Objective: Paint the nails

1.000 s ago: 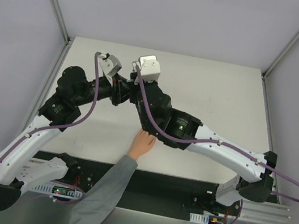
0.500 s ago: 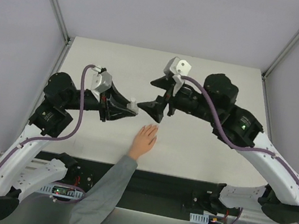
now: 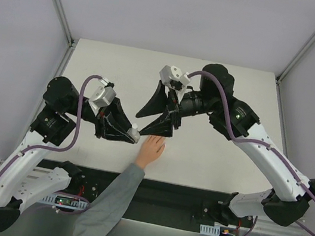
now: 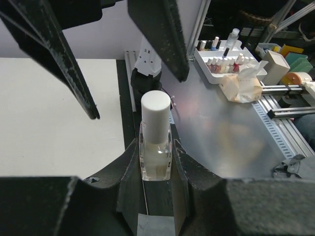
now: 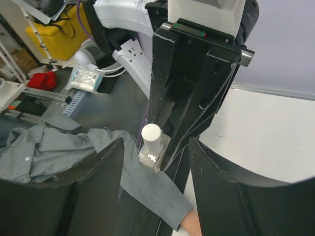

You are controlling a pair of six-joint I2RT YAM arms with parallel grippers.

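With my left gripper (image 4: pixel 156 164) clamped on the bottle (image 4: pixel 156 156), I'd centre the open right gripper (image 3: pixel 142 124) squarely over the cap (image 4: pixel 156 115) before closing.

The top camera looks down from afar on the whole table (image 3: pixel 113 56), and both close wrist cameras, seemingly facing each other, share the small bottle (image 4: pixel 156 147).

Counts: arms 2, left arm (image 3: pixel 25 155) and right arm (image 3: pixel 271 162). Grippers 2, left gripper (image 3: pixel 133 133) and right gripper (image 3: pixel 142 125). Human hand (image 3: pixel 152 147): 1, with 1 grey sleeve (image 3: pixel 112 198). Small clear bottle (image 4: pixel 156 142) with white cap: 1. Table (image 3: pixel 228 93): 1. Nails: too small to count. Tray (image 4: pixel 205 63) off the table: 1, holding several small bottles, exact number unclear.
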